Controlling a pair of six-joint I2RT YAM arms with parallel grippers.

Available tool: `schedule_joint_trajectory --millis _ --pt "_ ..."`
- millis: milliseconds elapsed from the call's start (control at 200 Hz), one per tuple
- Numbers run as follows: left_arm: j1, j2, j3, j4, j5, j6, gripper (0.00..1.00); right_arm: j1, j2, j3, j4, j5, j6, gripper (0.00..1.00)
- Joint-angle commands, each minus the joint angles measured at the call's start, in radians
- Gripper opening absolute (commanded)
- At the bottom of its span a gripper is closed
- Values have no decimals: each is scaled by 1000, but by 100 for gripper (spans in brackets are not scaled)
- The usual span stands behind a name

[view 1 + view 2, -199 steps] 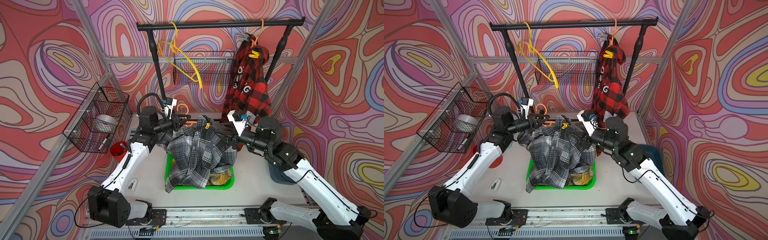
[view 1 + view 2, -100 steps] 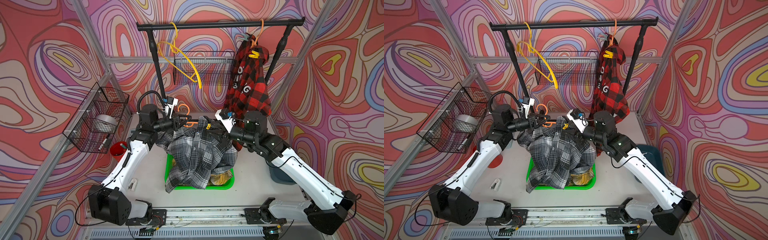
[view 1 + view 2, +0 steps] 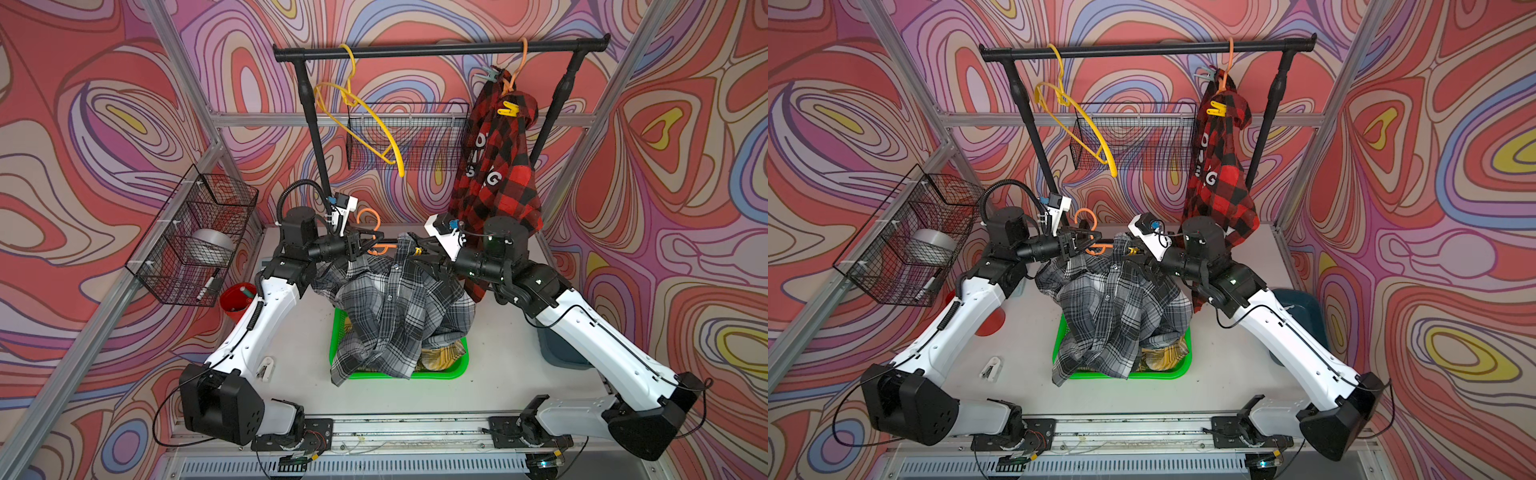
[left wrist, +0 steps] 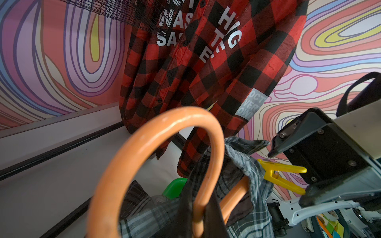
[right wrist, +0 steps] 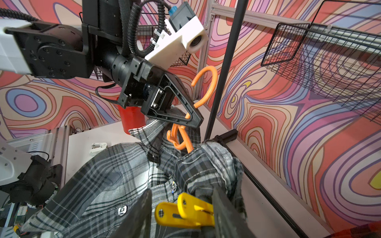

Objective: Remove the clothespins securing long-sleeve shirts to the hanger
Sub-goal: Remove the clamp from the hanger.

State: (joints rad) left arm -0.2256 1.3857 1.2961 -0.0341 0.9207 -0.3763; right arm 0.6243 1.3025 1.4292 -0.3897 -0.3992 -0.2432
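My left gripper (image 4: 198, 208) is shut on the neck of an orange hanger (image 4: 156, 134) and holds it above the green basket (image 3: 440, 376). A grey plaid shirt (image 3: 395, 303) hangs from this hanger. A yellow clothespin (image 5: 185, 212) is clipped at its collar. My right gripper (image 5: 182, 197) is open, with one finger on each side of that clothespin and a gap on one side. On the rail, a red-black shirt (image 3: 494, 166) hangs with a yellow clothespin (image 3: 509, 109) and a teal clothespin (image 3: 490, 75). A yellow-black shirt (image 3: 440, 357) lies in the basket.
The black rail (image 3: 436, 49) also carries an empty yellow hanger (image 3: 374, 124). Wire baskets hang at the left (image 3: 195, 237) and at the back (image 3: 407, 137). A red cup (image 3: 237, 295), a white clothespin (image 3: 266, 368) and a dark bin (image 3: 561, 353) sit on the table.
My right arm has swung left to the grey shirt's collar, and its jaws now stand around the yellow clothespin. The left arm has kept the hanger still.
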Motion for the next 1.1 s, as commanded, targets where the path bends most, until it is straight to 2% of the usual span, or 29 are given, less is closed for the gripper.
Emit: schedule_joint_trajectory --millis 0,371,601,781,982,1097 --pt "9 6 44 -6 27 14 0 12 6 34 2 -17 -17 49" --pt "13 13 54 -13 37 10 0 33 34 59 -21 31 -34 44" --pt "14 15 60 -21 40 11 0 56 54 74 -53 56 -58 47" --pt "16 16 62 -23 41 11 0 61 54 74 -52 93 -59 33" --pt "15 16 63 -23 41 10 0 64 56 76 -54 121 -64 8" --pt "17 18 65 -23 41 11 0 65 64 86 -73 117 -64 11"
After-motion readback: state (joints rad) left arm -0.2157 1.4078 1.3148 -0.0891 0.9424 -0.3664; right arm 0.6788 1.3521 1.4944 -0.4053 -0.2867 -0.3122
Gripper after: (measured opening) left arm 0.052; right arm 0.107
